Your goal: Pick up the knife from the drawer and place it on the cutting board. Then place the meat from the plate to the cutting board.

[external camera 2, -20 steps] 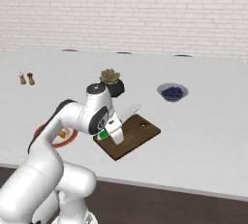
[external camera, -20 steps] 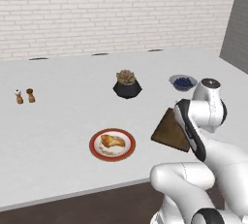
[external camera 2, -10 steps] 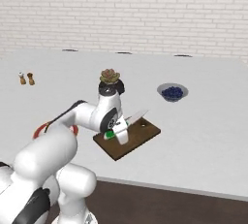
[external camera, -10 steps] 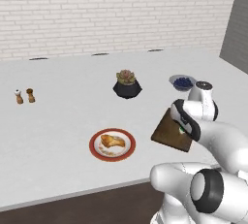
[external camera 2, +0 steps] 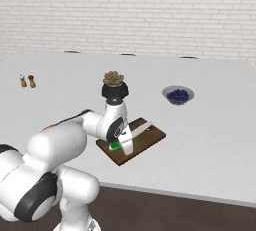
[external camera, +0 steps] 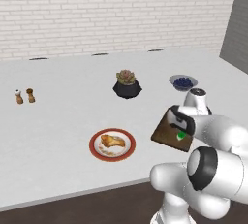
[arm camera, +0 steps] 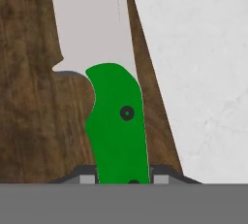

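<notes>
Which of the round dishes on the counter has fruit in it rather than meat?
The small bowl of dark blue berries, far right; the red-rimmed plate holds the golden-brown meat.

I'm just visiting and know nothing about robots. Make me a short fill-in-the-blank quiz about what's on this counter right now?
1. The gripper is shut on the knife by its ____ handle.
2. The knife's blade lies over the dark wooden ____.
3. The meat sits on the ____ with the red-orange rim.
4. The small bowl holds dark blue ____.

Missing words: green; cutting board; plate; berries
</notes>
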